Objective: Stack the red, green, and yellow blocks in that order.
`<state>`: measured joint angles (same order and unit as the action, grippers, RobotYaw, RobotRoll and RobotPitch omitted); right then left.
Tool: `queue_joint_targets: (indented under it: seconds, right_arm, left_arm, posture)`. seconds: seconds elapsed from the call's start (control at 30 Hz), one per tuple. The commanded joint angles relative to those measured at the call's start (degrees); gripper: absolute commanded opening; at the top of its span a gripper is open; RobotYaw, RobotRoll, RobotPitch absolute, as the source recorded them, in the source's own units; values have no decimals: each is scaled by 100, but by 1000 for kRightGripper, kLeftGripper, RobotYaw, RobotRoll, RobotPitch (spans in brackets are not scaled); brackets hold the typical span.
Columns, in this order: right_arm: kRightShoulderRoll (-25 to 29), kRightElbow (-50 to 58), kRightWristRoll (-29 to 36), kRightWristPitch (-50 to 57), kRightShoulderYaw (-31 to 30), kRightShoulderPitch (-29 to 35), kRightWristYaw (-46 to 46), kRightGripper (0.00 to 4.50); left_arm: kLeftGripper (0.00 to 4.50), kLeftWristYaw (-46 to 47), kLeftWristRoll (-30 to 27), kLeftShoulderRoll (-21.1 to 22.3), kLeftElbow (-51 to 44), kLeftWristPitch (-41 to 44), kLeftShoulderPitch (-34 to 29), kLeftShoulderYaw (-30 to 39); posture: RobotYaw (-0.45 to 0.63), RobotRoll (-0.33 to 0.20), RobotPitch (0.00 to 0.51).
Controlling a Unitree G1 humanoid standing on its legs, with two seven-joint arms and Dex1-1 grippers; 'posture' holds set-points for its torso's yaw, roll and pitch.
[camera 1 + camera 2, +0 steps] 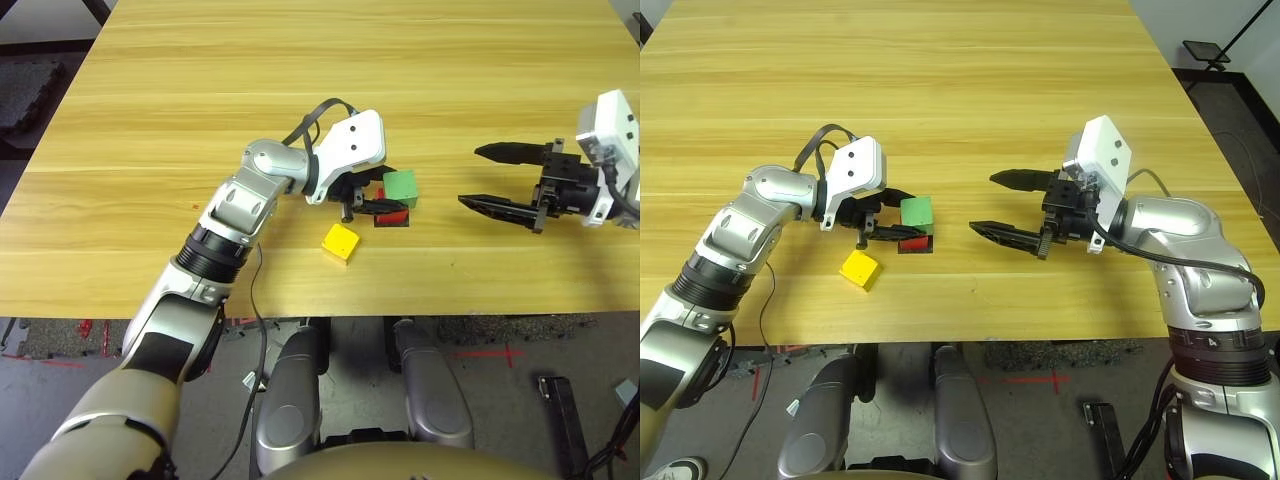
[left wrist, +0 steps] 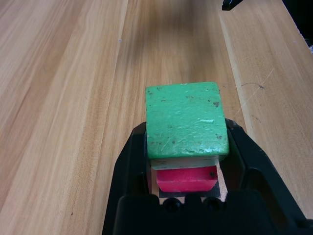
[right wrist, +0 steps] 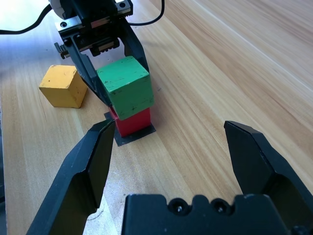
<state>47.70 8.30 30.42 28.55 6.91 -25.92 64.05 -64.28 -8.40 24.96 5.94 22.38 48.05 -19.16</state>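
Resting on the red block (image 3: 133,121), which sits on a black patch (image 3: 142,133) near the bench's (image 1: 300,80) front edge, the green block (image 3: 124,86) stands between the left hand's (image 1: 892,222) spread fingers. The yellow block (image 1: 340,243) lies just beside, closer to that edge. Well apart, the right hand (image 1: 1005,205) hovers with its fingers spread and nothing between them.

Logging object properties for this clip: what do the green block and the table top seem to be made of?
Green block: probably painted wood. The matte green top carries scuffs and small chips, and a pale bare edge shows beneath it, above the red block.

Table: wood or wood-look laminate, with long light-brown grain lines and a smooth, faintly glossy finish; which of the two cannot be told.
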Motion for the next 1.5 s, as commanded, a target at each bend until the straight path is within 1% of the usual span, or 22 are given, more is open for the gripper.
queue_joint_targets:
  seconds: [0.03,0.13,0.17,0.2,0.33,0.5,0.63,0.77,0.83,1.0,1.07,1.13,1.23,1.33,1.43,1.5]
  right_arm:
    - [-18,-21,-32,-59,-83,9,37,4500]
    - [-25,-40,-36,-75,-92,7,37,4500]
    - [-24,-48,-42,-82,-95,4,35,4500]
    - [-22,-56,-50,-94,-98,0,34,4500]
    - [-20,-99,-52,-115,-111,-45,33,4500]
    - [-7,-141,-66,-168,-125,-77,52,4500]
    - [-8,-210,-92,-220,-140,-111,66,4500]
    - [-44,-232,-114,-254,-172,-113,58,4500]
    - [-50,-195,-99,-247,-172,-84,42,4500]
    - [-38,-164,-74,-244,-129,3,19,4500]
    - [-49,-168,-75,-254,-128,42,6,4500]
    - [-68,-182,-76,-265,-136,47,-8,4500]
    - [-126,-258,-100,-304,-167,20,-21,4500]
    - [-181,-331,-124,-338,-207,-12,-15,4500]
    - [-235,-405,-154,-377,-245,-39,-9,4500]
    - [-263,-424,-167,-377,-261,-49,2,4500]
  left_arm:
    - [3039,-69,90,85,-8,94,-75,-100]
    - [4011,-87,107,115,0,175,-56,-93]
    - [4404,-95,111,126,-8,189,-52,-84]
    - [4458,-100,107,132,-18,208,-49,-75]
    - [4458,-104,140,166,5,278,-42,-80]
    - [4458,-222,108,354,-179,458,-55,-67]
    - [4458,-255,30,583,-458,691,-81,53]
    - [4458,-238,-92,860,-895,1043,-237,185]
    - [4458,-9,-119,970,-1161,1377,-320,362]
    - [4458,733,-418,1076,-1991,2900,-441,995]
    - [4458,1189,-544,1004,-2555,3673,-595,1341]
    - [4458,1540,-611,954,-2970,4168,-785,1508]
    - [4458,2037,-676,824,-3416,4621,-1103,1711]
    - [4458,2473,-822,560,-3990,5108,-1516,1993]
    - [4458,2798,-975,357,-4577,5422,-1916,2088]
    - [4458,2992,-1052,232,-4852,5651,-2057,2127]
  posture:
    - [172,55,307]
    - [172,54,301]
    - [170,54,300]
    - [171,54,299]
    - [171,52,289]
    - [169,53,278]
    - [172,56,276]
    - [172,60,276]
    - [172,60,276]
    - [174,68,282]
    - [189,80,281]
    - [194,84,281]
    - [198,85,281]
    - [221,91,283]
    - [221,91,283]
    - [235,90,286]
